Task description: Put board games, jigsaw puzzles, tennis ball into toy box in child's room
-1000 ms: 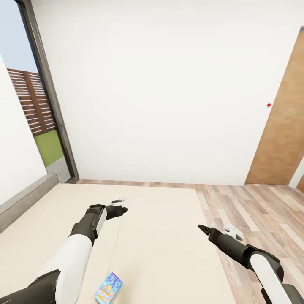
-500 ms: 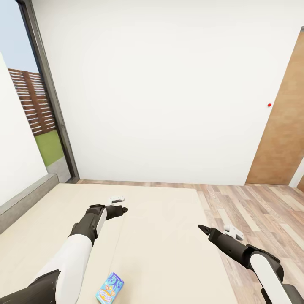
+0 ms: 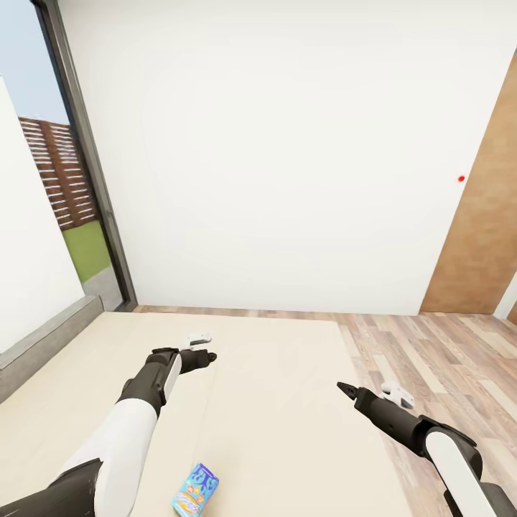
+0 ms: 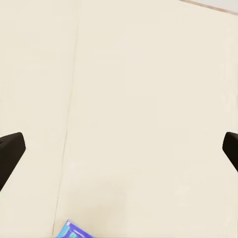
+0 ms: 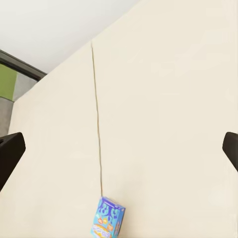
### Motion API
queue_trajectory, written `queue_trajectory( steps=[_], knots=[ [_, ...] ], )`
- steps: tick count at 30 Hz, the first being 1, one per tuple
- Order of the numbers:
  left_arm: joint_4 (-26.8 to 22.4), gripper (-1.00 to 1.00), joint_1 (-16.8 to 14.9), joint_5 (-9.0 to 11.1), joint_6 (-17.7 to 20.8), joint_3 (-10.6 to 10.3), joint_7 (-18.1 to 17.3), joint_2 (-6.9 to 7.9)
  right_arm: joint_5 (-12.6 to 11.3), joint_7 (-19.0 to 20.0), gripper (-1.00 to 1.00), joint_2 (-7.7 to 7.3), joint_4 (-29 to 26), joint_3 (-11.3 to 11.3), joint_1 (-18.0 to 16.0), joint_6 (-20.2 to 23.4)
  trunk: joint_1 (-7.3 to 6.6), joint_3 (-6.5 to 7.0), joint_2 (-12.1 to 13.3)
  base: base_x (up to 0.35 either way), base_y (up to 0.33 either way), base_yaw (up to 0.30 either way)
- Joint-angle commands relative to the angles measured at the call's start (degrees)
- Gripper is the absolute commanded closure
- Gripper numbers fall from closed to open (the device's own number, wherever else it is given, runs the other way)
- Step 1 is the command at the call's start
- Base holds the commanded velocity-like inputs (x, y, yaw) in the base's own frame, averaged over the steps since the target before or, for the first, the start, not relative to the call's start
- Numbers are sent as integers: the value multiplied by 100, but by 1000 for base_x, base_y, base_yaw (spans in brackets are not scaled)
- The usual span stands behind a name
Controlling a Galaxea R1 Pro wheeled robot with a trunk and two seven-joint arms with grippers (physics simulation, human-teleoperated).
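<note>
The blue box lies on the bed, near you. Your left gripper is nearer. Both grippers are open, the right gripper too.

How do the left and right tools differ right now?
The left tool hangs over the bed, farther out, while the right tool sits nearer the robot, close to the bed's floor-side edge. The blue box lies nearer the left arm than the right. Both are open and empty.

small blue box, printed lettering too blurred to read
</note>
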Motion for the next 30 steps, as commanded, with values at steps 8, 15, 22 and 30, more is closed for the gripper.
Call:
queue_trajectory(
  steps=[8, 15, 22, 30],
  knots=[
    [-11, -100, -6, -61, 23, 46, -50, -2, -61, -53, -100, -1, -8, 1, -3, 19, 4, -12, -12, 0, 78, 0],
    [-11, -100, -6, -61, 23, 46, -50, -2, -61, -53, -100, -1, -8, 0, -5, 19, 4, -12, -12, 0, 11, 0],
    [-10, -100, -6, -61, 23, 46, -50, -2, -61, -53, -100, -1, -8, -1, -4, 19, 4, -12, -12, 0, 22, 0],
    [-9, -100, -6, -61, 23, 46, -50, -2, -61, -53, -100, -1, -8, -2, -2, 19, 4, -12, -12, 0, 168, 0]
  ],
)
